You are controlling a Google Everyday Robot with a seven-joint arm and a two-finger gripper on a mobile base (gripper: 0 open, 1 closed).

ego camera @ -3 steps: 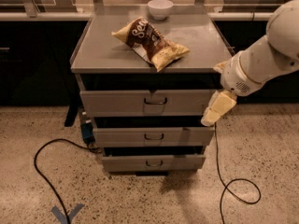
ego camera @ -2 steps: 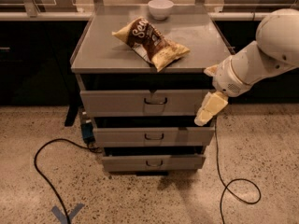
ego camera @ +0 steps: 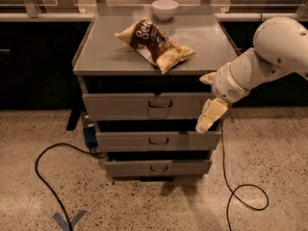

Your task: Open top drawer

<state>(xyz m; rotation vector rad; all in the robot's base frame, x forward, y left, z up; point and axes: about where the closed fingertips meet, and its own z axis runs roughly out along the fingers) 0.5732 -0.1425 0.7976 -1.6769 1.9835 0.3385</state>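
In the camera view, the gripper (ego camera: 211,115) is hanging tilted down and to the left at the right end of the top drawer (ego camera: 125,106), well apart from its small dark handle (ego camera: 160,103); it is spread open, and whether it is touching the front cannot be told. The top drawer is sitting just beneath the grey surface (ego camera: 101,57), which is carrying a chip bag (ego camera: 155,44) and a white bowl (ego camera: 165,8), with the middle drawer (ego camera: 130,141) and bottom drawer (ego camera: 130,168) lying below it

White script lettering beginning "Se" stands on the brown-and-yellow snack bag (ego camera: 156,44) on the cabinet top (ego camera: 101,57); the remaining letters cannot be read. The gripper (ego camera: 208,118) hangs at the right end of the top drawer (ego camera: 120,106) front.
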